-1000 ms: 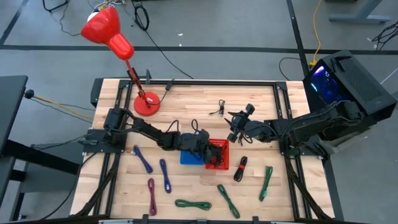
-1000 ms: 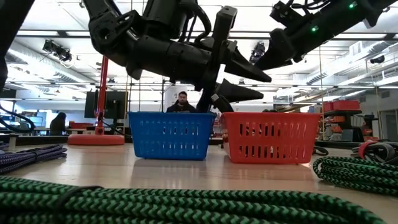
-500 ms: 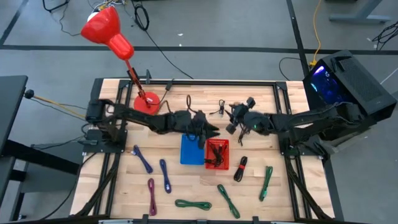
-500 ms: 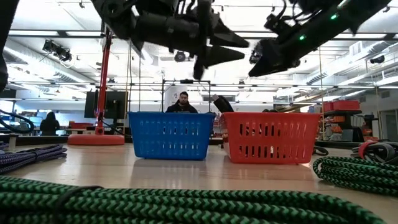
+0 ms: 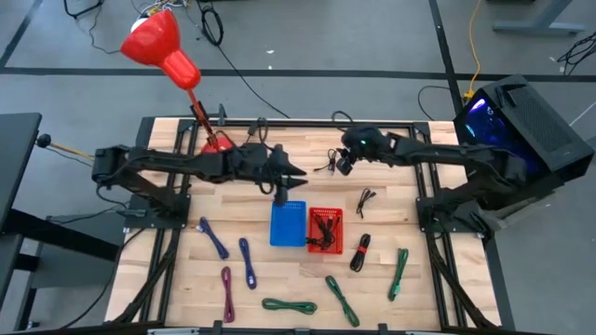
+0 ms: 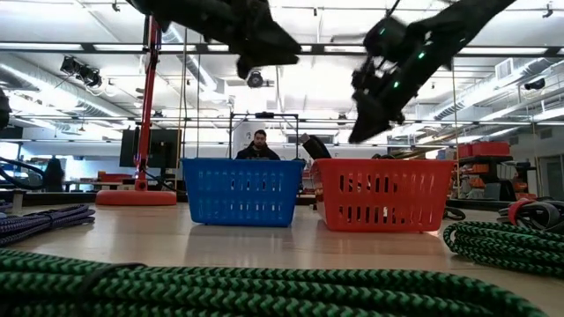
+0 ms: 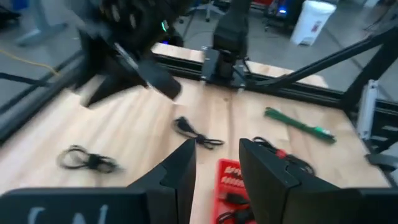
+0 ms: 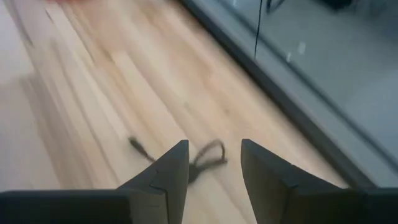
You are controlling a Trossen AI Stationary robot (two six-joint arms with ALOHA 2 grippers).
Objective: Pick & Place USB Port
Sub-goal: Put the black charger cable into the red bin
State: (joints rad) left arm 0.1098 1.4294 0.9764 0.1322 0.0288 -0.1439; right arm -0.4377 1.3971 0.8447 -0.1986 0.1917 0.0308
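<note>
Two black cables lie loose on the table: one near the far edge [image 5: 324,166], one farther right [image 5: 365,198]. The red basket [image 5: 325,230] has black cables in it; the blue basket [image 5: 288,223] stands at its left. My left gripper [image 5: 296,174] hangs open above the table, beyond the blue basket. My right gripper [image 5: 337,166] is open and points down over the far black cable [image 8: 202,155], which shows between its fingers without touching them. In the low view both grippers, left [image 6: 264,48] and right [image 6: 363,119], are well above the baskets.
Purple [image 5: 214,237], maroon [image 5: 226,293], green [image 5: 289,304] and red-black [image 5: 359,251] cables lie along the near half of the table. A red lamp's base [image 5: 220,154] stands at the far left. Bare wood lies between the two grippers and around the loose black cables.
My left gripper has risen from over the red basket and drawn back toward the far left, staying open. My right gripper has moved toward the far edge, arriving over the far black cable and tipping to point down. The baskets and the cables on the table have stayed put.
</note>
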